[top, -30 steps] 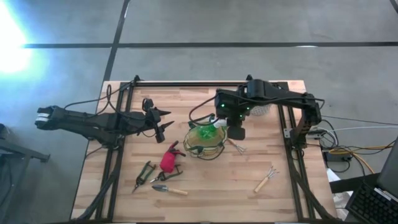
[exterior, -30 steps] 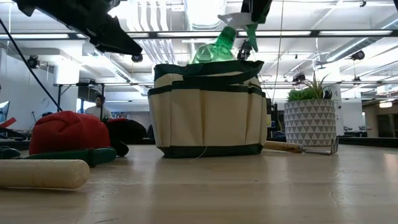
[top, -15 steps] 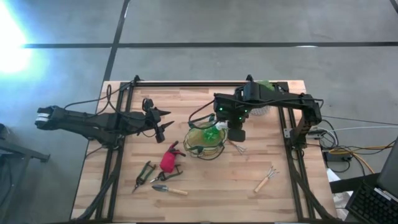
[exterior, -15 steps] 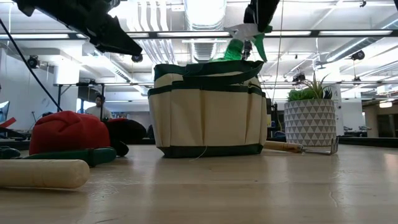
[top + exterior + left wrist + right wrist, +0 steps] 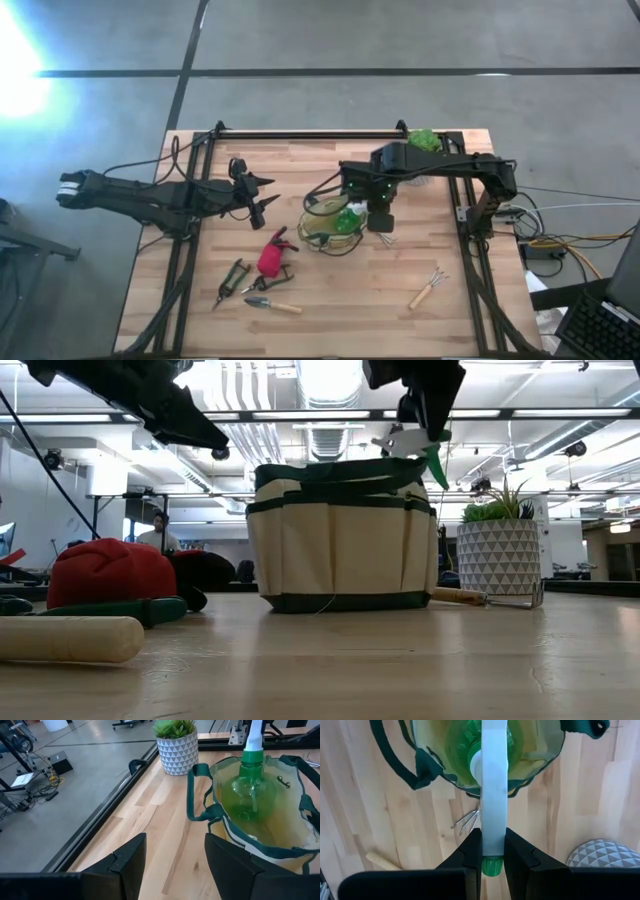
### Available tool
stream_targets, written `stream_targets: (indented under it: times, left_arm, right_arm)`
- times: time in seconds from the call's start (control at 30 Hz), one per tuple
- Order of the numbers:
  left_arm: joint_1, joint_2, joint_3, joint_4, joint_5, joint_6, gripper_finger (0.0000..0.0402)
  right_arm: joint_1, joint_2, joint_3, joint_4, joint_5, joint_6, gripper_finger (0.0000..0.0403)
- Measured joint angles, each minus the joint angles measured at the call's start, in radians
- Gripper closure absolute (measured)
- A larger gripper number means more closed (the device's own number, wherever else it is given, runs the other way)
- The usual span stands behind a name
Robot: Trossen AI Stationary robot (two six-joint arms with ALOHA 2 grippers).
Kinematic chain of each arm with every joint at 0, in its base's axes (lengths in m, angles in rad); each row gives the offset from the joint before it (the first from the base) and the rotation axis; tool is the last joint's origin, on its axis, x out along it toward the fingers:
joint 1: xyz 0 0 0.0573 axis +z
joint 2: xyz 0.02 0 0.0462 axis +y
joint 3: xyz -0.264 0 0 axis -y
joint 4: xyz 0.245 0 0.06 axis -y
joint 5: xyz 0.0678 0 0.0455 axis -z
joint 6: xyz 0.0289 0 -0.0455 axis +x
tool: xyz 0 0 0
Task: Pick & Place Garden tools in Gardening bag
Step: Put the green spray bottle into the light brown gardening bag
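The beige gardening bag (image 5: 330,228) with dark green trim stands mid-table, also clear in the low view (image 5: 340,550). My right gripper (image 5: 494,840) hangs above the bag's right rim (image 5: 420,395), shut on the white head of the green spray bottle (image 5: 250,795), whose body is down inside the bag. My left gripper (image 5: 175,862) hovers open to the bag's left (image 5: 262,197), holding nothing. On the table lie a red-and-black piece (image 5: 270,255), dark pruners (image 5: 233,278), a trowel (image 5: 272,303) and a fork (image 5: 428,288). My right gripper pinches the bottle's white spray head (image 5: 494,820) between its two fingers, close to the green nozzle end (image 5: 492,866). The fingers point down from above and lie across the head. The bottle hangs upright with its body inside the bag; whether its base rests on the bag's floor is hidden.
A second fork (image 5: 467,822) lies on the table against the bag's right side. A green plant in a white patterned pot (image 5: 498,555) stands beyond it toward the far right. Black frame rails (image 5: 300,133) border the table. Bare wood lies along the near edge.
My right gripper has gone down over the bag, still shut on the spray head. The green bottle, which stood well above the rim a second ago, has sunk into the bag until only its head shows above the trim.
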Motion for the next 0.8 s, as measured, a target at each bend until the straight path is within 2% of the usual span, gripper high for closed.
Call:
stream_targets:
  times: [0.4,0.8]
  left_arm:
    - [0.0,0.0,0.0,0.0,0.0,0.0,0.0197]
    - [0.0,0.0,0.0,0.0,0.0,0.0,0.0197]
  right_arm:
    - [0.0,0.0,-0.071,0.046,-0.007,0.003,0.0363]
    - [0.0,0.0,-0.076,0.053,-0.011,0.003,0.0362]
